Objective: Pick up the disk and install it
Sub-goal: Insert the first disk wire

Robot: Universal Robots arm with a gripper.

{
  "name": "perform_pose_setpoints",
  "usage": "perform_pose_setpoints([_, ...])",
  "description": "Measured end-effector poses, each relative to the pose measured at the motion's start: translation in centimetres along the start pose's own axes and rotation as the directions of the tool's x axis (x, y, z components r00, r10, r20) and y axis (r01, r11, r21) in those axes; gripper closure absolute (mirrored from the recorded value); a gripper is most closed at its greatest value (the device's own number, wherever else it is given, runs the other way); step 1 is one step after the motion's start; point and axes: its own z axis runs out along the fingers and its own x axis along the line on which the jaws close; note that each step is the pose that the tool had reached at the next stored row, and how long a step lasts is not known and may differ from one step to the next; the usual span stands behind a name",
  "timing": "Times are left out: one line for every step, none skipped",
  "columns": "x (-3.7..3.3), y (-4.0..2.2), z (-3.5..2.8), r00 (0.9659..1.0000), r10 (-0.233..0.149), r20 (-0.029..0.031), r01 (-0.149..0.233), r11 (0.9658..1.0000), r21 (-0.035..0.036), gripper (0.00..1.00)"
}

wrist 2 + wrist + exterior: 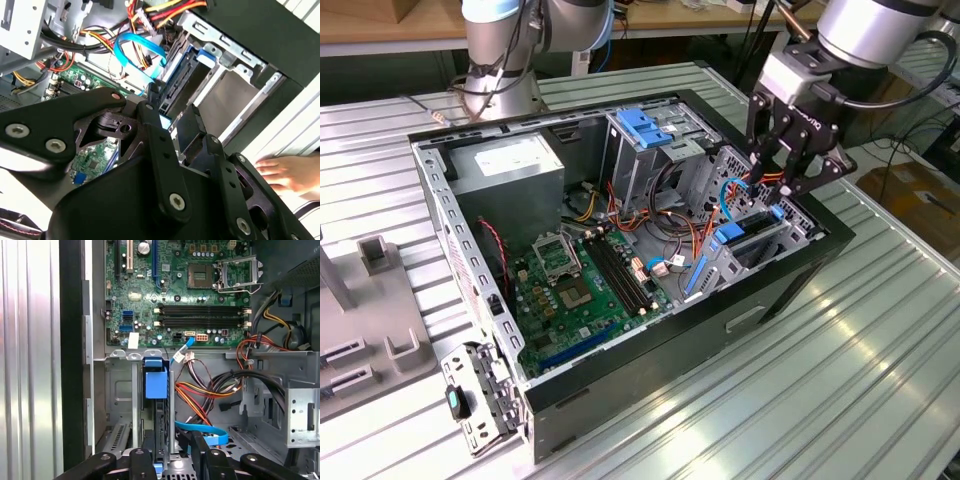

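Note:
The disk [757, 238] stands on edge in the drive bay at the open computer case's corner, on the exterior view's right. Blue rails run along its edges. In the first wrist view I see it edge-on as a dark slab [161, 425] with a blue rail end [154, 377] on top, set between grey bay walls. My gripper [787, 190] hangs right over it, with its black fingers [196, 450] straddling the disk's upper end and open. The second wrist view has a strip of the disk [165, 121] between the black linkages of the gripper [170, 117].
The case [800, 270] lies open on a ribbed metal table. Inside are a green motherboard [575, 285], a grey power-supply box [510, 165], a blue-topped cage [650, 125] and loose orange and blue cables [210, 390] beside the bay. A hand [285, 172] rests near the case.

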Motion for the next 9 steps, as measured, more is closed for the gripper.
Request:
perform_pose_setpoints([-0.24, -0.1, 0.01, 1.0, 0.0, -0.0001, 0.0, 1.0, 0.0, 0.58])
perform_pose_setpoints([-0.56, -0.17, 0.03, 1.0, 0.0, -0.0001, 0.0, 1.0, 0.0, 0.58])
perform_pose_setpoints([-0.77, -0.24, 0.11, 1.0, 0.0, -0.0005, 0.0, 1.0, 0.0, 0.58])
perform_pose_setpoints([-0.85, -0.3, 0.22, 1.0, 0.0, -0.0013, 0.0, 1.0, 0.0, 0.58])
perform_pose_setpoints([-0.89, -0.36, 0.34, 1.0, -0.001, -0.0035, 0.001, 1.0, 0.0, 0.58])
perform_pose_setpoints([-0.95, -0.45, 0.58, 1.0, -0.001, -0.0084, 0.001, 1.0, 0.0, 0.58])
perform_pose_setpoints([-0.98, -0.51, 0.73, 0.9999, -0.002, -0.0118, 0.002, 1.0, 0.0, 0.58])
perform_pose_setpoints([-0.98, -0.56, 0.85, 0.9999, -0.003, -0.0143, 0.003, 1.0, 0.0, 0.58])
perform_pose_setpoints([-0.98, -0.6, 0.97, 0.9998, -0.004, -0.0179, 0.004, 1.0, -0.0004, 0.58])
